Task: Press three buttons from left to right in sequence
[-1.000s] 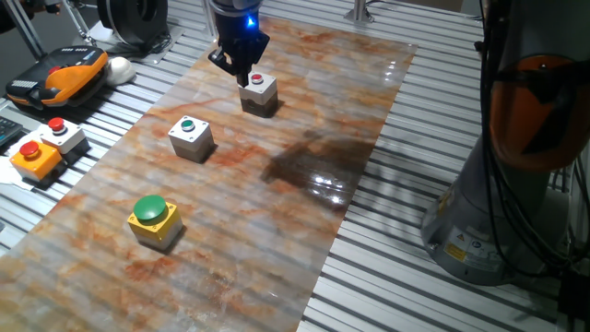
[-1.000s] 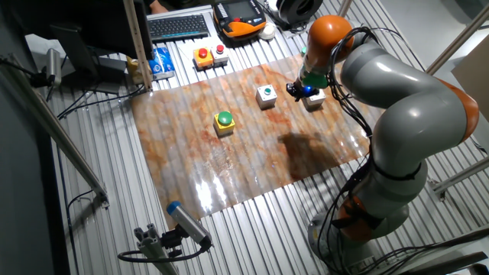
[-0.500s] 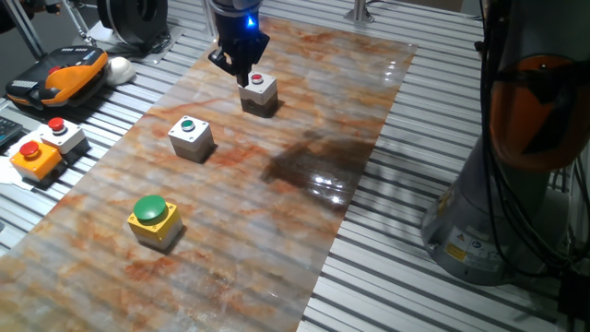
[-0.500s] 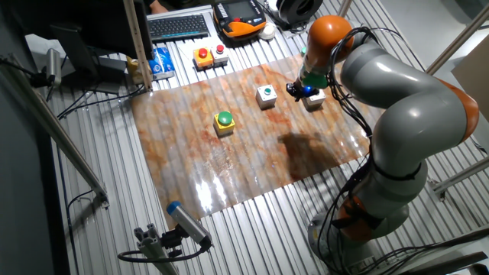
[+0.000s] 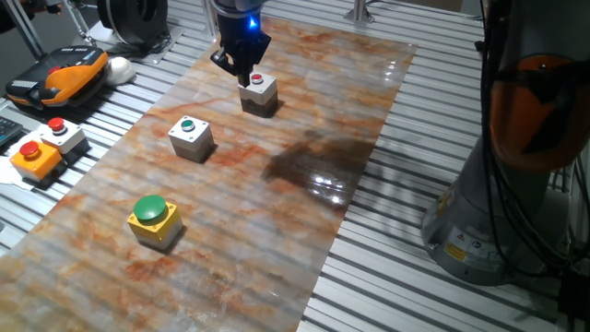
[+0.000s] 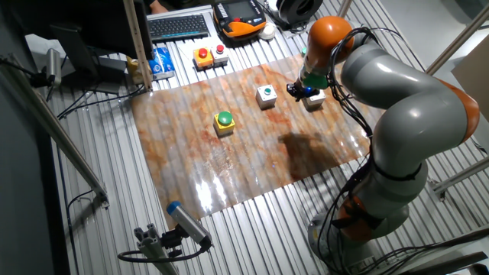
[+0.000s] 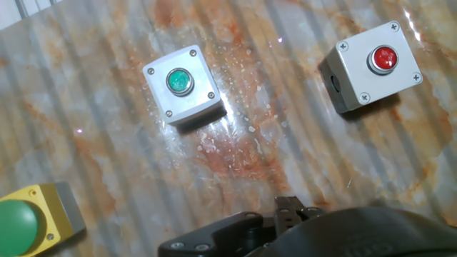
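Three button boxes stand in a diagonal row on the marbled mat. The light grey box with the small red button [image 5: 259, 92] [image 6: 313, 99] [image 7: 375, 64] is farthest. The light grey box with the small green button [image 5: 191, 136] [image 6: 266, 95] [image 7: 182, 84] is in the middle. The yellow box with the large green dome [image 5: 153, 219] [image 6: 224, 122] [image 7: 28, 218] is nearest. My gripper [image 5: 242, 79] [image 6: 299, 91] hangs high above the mat beside the red-button box, on its far-left side, apart from the button. The hand view shows only the hand's dark base and part of its fingers at the bottom edge, so the fingertip gap is hidden.
An orange box with a red button [image 5: 35, 157] and a grey box with a raised red button [image 5: 61, 135] sit on the slatted table left of the mat. An orange-black pendant [image 5: 57, 74] lies further back. The arm's base [image 5: 516, 184] stands to the right.
The gripper has not moved. The boxes have not moved.
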### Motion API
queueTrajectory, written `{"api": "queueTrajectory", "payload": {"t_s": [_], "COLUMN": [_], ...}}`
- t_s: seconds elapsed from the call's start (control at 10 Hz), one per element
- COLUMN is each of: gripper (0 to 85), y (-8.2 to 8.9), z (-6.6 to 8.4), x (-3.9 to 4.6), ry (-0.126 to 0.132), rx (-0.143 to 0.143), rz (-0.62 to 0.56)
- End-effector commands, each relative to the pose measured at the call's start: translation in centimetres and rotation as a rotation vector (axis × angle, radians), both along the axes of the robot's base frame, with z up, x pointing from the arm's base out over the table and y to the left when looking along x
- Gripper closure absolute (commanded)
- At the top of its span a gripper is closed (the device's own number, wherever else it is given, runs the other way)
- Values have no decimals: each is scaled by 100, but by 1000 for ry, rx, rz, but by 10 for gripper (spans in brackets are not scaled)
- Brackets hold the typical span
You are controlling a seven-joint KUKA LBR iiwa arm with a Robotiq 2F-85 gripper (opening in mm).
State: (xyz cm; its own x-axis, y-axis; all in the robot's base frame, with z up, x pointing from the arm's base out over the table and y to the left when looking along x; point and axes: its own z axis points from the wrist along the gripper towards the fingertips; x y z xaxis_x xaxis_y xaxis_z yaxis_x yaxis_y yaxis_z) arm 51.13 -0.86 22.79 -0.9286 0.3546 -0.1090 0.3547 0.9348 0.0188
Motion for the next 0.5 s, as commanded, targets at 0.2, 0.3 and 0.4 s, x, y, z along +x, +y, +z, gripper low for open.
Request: {"api": "queueTrajectory", "payload": {"t_s": [0.2,0.3,0.4], "gripper": [850,850,850], "y": [-162,-234,-290], "z": [-7,-10,-27], "x": [46,69,87], "ry": [0,1,-3], "rx": [16,21,20], "rz": [32,44,51]}}
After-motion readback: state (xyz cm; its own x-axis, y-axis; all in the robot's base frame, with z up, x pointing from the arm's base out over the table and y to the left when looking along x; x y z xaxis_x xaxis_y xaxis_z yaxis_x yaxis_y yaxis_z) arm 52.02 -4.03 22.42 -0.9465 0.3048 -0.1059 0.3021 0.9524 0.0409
